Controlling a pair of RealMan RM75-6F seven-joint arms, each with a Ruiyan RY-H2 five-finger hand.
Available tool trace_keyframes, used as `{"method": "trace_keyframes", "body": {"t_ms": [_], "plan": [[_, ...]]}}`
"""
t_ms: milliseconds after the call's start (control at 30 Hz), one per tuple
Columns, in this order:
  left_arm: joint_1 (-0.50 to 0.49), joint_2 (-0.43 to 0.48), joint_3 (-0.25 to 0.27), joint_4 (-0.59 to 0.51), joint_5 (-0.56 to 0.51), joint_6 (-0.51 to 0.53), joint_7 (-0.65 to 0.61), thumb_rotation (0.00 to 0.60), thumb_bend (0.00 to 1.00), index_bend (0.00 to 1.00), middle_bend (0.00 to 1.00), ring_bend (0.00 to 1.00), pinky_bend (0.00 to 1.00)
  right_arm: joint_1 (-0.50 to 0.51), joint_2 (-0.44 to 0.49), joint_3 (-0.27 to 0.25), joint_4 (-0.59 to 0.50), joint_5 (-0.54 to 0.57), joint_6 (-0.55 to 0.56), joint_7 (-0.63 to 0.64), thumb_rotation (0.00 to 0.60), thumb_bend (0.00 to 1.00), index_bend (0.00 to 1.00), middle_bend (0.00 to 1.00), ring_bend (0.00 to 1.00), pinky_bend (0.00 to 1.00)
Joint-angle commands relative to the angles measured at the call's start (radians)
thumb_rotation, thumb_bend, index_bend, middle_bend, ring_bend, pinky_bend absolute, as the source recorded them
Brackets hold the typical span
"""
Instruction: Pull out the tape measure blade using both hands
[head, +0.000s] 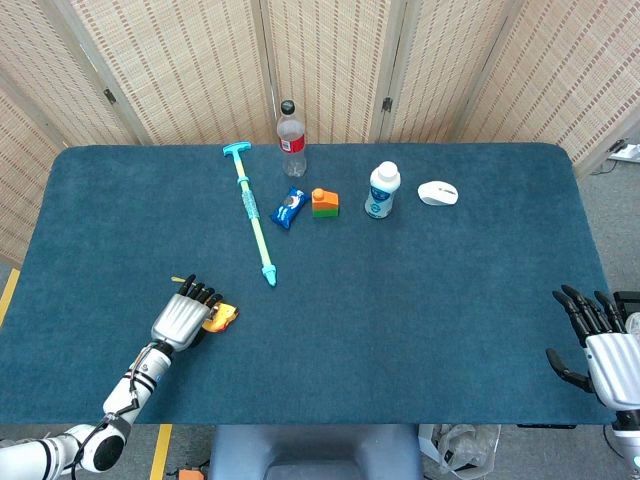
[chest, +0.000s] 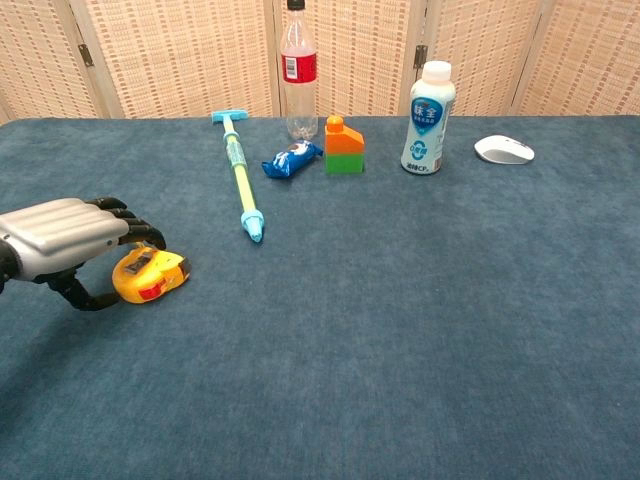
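Yellow case: the tape measure (chest: 150, 276) lies on the blue tabletop (chest: 400, 300) near its left front, just beside the left hand (chest: 62, 245).
Handling: likely a hard, smooth, compact shell; grip the body across its sides, pinch the blade tip with the other hand.
Left hand: palm down, fingers curled over the case's near edge; whether they already clamp it, I cannot tell.
Right hand (head: 600, 340): off the tabletop's right edge, fingers apart, holding nothing.
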Motion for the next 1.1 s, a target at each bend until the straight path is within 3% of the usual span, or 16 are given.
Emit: {"method": "trace_keyframes", "body": {"t_ms": [33,633,800,1100], "plan": [[-0.004,-0.002,0.001,0.002,-0.005,-0.001,-0.001,0.6,0.38,0.22,0.23,0.17,0.0,0.0,0.001,0.0,-0.001,0.0,-0.001,-0.001,0.6,0.38,0.07,0.1,0.13,0.0],[-0.015,-0.007,0.011,0.029,0.033,0.008,-0.127,0.6,0.38,0.42,0.4,0.31,0.01,0.015,0.01,0.003,-0.022,-0.001,-0.024,0.002,0.6,0.38,0.07,0.1,0.13,0.0],[-0.009,0.037,0.006,-0.041,0.046,0.035,-0.141,0.6,0.38,0.44,0.42,0.32,0.01,0.056,0.036,0.002,-0.064,-0.03,-0.072,0.015,0.6,0.38,0.09,0.11,0.13,0.0],[-0.006,0.147,-0.039,-0.268,-0.022,0.092,-0.083,0.6,0.39,0.45,0.42,0.32,0.04,0.206,0.084,0.05,-0.205,-0.045,-0.24,0.016,0.6,0.38,0.24,0.11,0.12,0.0]]}}
